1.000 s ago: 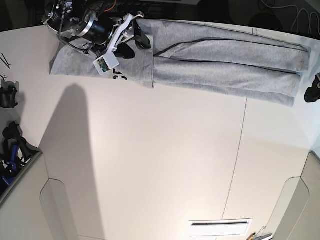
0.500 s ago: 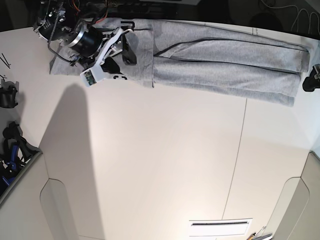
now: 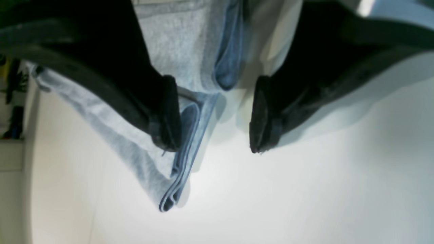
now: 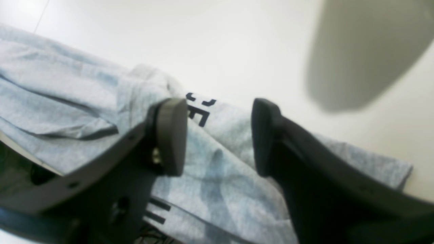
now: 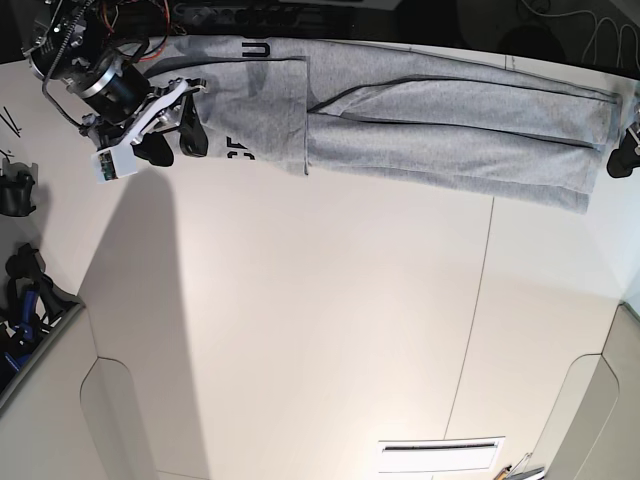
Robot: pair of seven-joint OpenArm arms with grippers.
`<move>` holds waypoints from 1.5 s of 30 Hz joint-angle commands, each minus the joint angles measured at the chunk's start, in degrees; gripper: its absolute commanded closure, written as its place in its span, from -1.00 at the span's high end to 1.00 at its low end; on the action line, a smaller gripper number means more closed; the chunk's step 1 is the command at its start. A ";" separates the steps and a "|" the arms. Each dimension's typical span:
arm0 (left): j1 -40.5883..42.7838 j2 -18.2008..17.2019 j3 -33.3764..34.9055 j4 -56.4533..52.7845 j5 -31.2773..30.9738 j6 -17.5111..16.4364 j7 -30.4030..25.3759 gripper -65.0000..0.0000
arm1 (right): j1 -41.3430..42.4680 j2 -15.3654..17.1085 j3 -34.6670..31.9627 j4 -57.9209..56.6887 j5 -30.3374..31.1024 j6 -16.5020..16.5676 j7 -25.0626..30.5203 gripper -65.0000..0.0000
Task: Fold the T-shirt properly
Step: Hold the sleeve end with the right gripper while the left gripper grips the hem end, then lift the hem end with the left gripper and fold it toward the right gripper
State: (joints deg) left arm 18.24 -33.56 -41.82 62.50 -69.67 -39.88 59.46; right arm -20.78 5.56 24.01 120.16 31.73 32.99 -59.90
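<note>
The T-shirt [image 5: 450, 130], light grey, lies folded into a long narrow band along the far side of the white table [image 5: 330, 330]. Black lettering [image 5: 238, 148] shows near its left end. My right gripper [image 5: 176, 140] hovers open over that left end; in the right wrist view its fingers [image 4: 171, 135] stand apart above the lettered cloth [image 4: 220, 189], holding nothing. My left gripper [image 5: 622, 158] sits at the band's right end. The left wrist view shows it open [image 3: 213, 135], one finger [image 3: 166, 128] over the layered shirt edge [image 3: 176, 179], the other over bare table.
Dark tools with blue handles [image 5: 22, 295] and a black part [image 5: 15, 192] lie at the left edge. A seam [image 5: 478, 310] crosses the tabletop. A white slotted plate [image 5: 440, 455] sits near the front. Cables and dark gear line the far edge.
The right arm has drawn back to the left across the shirt's end, uncovering more lettering. The left gripper at the right end has shifted slightly towards the far edge.
</note>
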 commanded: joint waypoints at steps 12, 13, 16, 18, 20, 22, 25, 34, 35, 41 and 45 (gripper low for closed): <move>0.22 3.61 -0.17 0.39 -8.11 -0.12 9.05 0.12 | 0.33 0.28 0.20 1.14 1.27 -0.07 1.03 -0.07; 0.22 3.54 -0.17 0.39 -8.11 -0.12 9.16 0.12 | 0.31 0.28 0.20 1.14 1.27 -0.04 1.18 -0.07; 0.20 3.52 -0.17 0.46 -8.11 -0.12 9.16 0.12 | 0.31 0.28 0.20 1.14 1.27 -0.04 1.40 -0.07; 0.20 3.52 -0.17 0.44 -7.93 -0.12 9.18 0.12 | 0.33 0.28 0.20 1.14 1.27 -0.04 1.40 -0.07; 0.17 3.52 -0.17 0.46 -6.10 -0.12 9.11 0.11 | 0.33 0.28 0.20 1.14 1.27 -0.04 1.42 -0.07; 0.17 3.50 -0.17 0.46 -4.17 -0.12 8.90 0.11 | 0.33 0.28 0.20 1.14 1.27 -0.04 1.42 -0.07; 0.17 3.50 -0.17 0.46 -3.65 -0.12 8.90 -0.02 | 0.33 0.28 0.20 1.14 1.27 -0.04 1.42 -0.07; 0.17 3.50 -0.20 0.46 -6.03 -0.12 7.85 -1.00 | 0.33 0.28 0.20 1.14 1.27 -0.07 1.44 -0.07; 0.17 3.50 -0.20 0.52 -7.52 -0.12 7.87 -1.00 | 0.33 0.28 0.20 1.14 1.27 -0.09 1.44 -0.07; 0.17 3.10 -0.20 6.08 -15.33 -0.12 15.65 -1.00 | 0.33 0.28 0.24 1.14 -0.57 -0.26 2.73 -0.07; 1.77 3.23 -0.20 14.47 -15.33 -0.12 16.22 -1.00 | 0.76 0.28 0.26 1.14 -3.08 -1.29 3.76 -0.07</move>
State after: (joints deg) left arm 19.81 -29.12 -41.63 76.18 -83.50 -39.66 76.12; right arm -20.32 5.54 24.01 120.16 27.99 31.73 -57.69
